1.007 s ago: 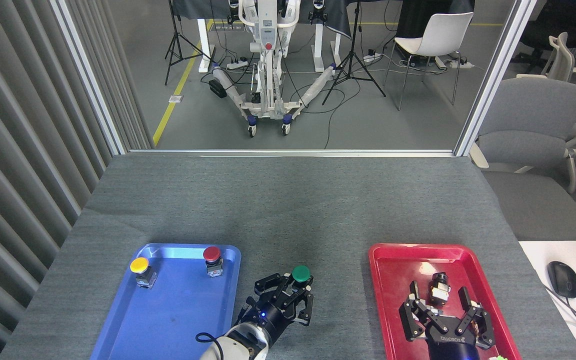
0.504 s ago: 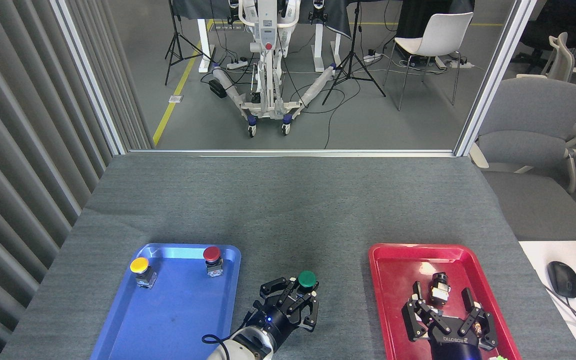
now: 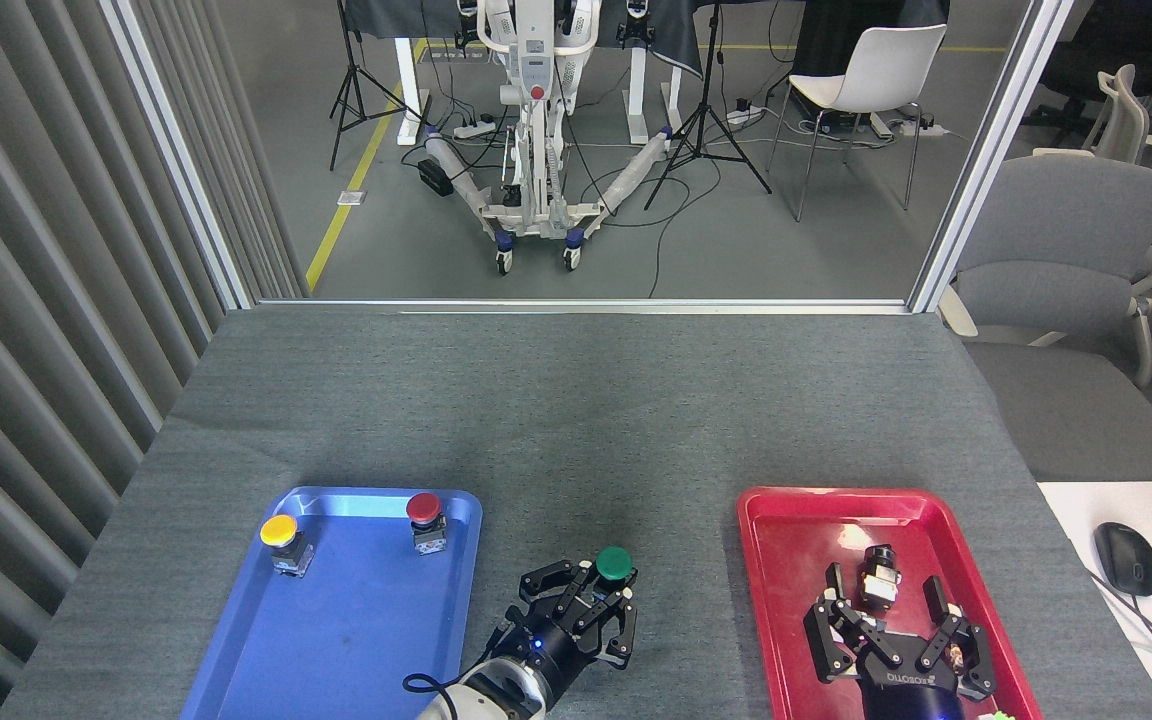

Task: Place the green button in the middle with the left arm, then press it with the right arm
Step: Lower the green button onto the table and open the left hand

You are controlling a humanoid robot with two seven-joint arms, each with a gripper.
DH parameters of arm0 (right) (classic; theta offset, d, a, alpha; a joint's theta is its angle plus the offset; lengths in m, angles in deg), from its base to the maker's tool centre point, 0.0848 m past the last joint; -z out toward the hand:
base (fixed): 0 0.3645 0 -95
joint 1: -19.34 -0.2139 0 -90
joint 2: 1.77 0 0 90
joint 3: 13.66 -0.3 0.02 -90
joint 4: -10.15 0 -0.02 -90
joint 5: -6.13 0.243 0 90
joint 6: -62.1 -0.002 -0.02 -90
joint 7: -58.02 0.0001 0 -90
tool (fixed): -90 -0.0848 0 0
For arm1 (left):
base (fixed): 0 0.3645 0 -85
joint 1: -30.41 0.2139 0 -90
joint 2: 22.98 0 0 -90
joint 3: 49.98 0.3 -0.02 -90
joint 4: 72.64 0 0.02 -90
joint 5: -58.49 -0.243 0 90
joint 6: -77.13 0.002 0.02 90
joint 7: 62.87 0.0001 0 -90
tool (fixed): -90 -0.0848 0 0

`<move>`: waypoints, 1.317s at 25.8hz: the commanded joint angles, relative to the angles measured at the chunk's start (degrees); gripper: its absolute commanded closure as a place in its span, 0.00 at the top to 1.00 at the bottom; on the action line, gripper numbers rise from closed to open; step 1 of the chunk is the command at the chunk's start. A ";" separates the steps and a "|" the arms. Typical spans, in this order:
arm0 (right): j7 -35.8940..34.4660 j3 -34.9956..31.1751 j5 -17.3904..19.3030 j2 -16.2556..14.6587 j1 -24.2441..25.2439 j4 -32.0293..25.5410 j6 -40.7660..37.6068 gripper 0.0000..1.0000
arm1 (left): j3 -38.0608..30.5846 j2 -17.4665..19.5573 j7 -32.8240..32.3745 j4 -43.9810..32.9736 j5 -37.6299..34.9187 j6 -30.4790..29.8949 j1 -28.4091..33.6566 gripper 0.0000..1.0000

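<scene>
Green button [image 3: 614, 564] gripped at fingertips of left hand [image 3: 586, 612], over bare tabletop [image 3: 576, 420]; well off to left of right hand [image 3: 894, 640], splayed open.

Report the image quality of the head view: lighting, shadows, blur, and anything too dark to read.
Head view: even, soft lighting, no harsh glare; the blue tray carries a mild sheen. A faint soft shadow darkens the grey cloth mid-table. Focus is sharp throughout, without motion blur. The green button reads clearly at the left pincer, but its black fingers merge together. The right pincer over the red tray is similarly dark.
</scene>
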 commanded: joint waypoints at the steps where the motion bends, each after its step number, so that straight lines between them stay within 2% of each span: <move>1: 0.05 0.00 -0.01 -0.02 -0.08 0.03 -0.01 1.00 | 0.01 0.01 -0.51 0.01 0.60 0.07 0.08 0.23; 3: -0.04 0.00 -0.01 -0.02 0.01 0.03 -0.01 1.00 | -0.08 -0.08 -0.51 0.01 0.86 0.07 0.08 0.35; 6: 0.05 0.09 -0.01 -0.72 0.01 0.12 -0.01 1.00 | -0.08 -0.08 -0.42 -0.08 1.65 0.15 0.17 0.40; 10: -0.04 0.09 0.08 -0.81 0.01 0.30 0.07 1.00 | 0.01 -0.08 -0.42 -0.25 3.76 2.18 0.26 0.67; 11: -0.13 0.18 0.17 -0.81 0.09 0.30 -0.10 1.00 | 0.01 -0.08 -0.42 -0.34 3.76 2.09 0.26 0.71; 13: -0.21 0.09 0.17 -0.46 0.36 0.30 -0.19 1.00 | 0.10 -0.16 -0.51 -0.78 3.67 1.74 0.26 0.72; 15: -0.13 0.09 0.17 -0.37 0.36 0.21 -0.28 1.00 | 0.27 -0.25 -0.51 -1.57 3.58 1.74 0.61 0.80; 17: 0.31 0.26 0.17 -0.72 0.18 0.30 -0.63 1.00 | 0.27 -0.25 -0.51 -4.47 3.50 1.82 2.45 0.82; 20: 0.49 0.53 0.17 -0.46 0.09 0.21 -0.63 1.00 | 0.19 0.28 -0.77 -13.35 3.50 2.44 6.23 0.83; 22: 0.84 0.70 0.17 -0.54 0.18 0.21 -0.72 1.00 | -0.16 0.98 -1.83 -19.94 3.41 2.61 9.66 0.90; 23: 0.75 0.70 0.17 -0.37 0.18 0.21 -0.72 1.00 | -0.34 1.42 -2.79 -23.10 3.58 2.70 11.15 0.90; 27: 2.51 1.32 0.17 -0.19 -0.17 0.30 -0.45 0.99 | -1.04 4.41 -4.99 -32.68 3.67 7.01 15.11 0.90; 30: 6.20 4.22 -0.45 -0.19 -1.58 0.38 -0.28 0.87 | -2.18 9.15 -4.90 -37.17 4.20 8.15 16.52 0.91; 31: 6.29 4.83 -0.97 -0.28 -2.02 0.56 -0.54 0.86 | -3.86 10.21 -4.90 -38.75 4.73 8.59 17.40 0.98; 34: 6.38 8.79 -2.73 -0.28 -5.27 3.28 -0.28 0.76 | -11.59 13.28 -4.90 -42.79 5.17 8.94 20.12 0.99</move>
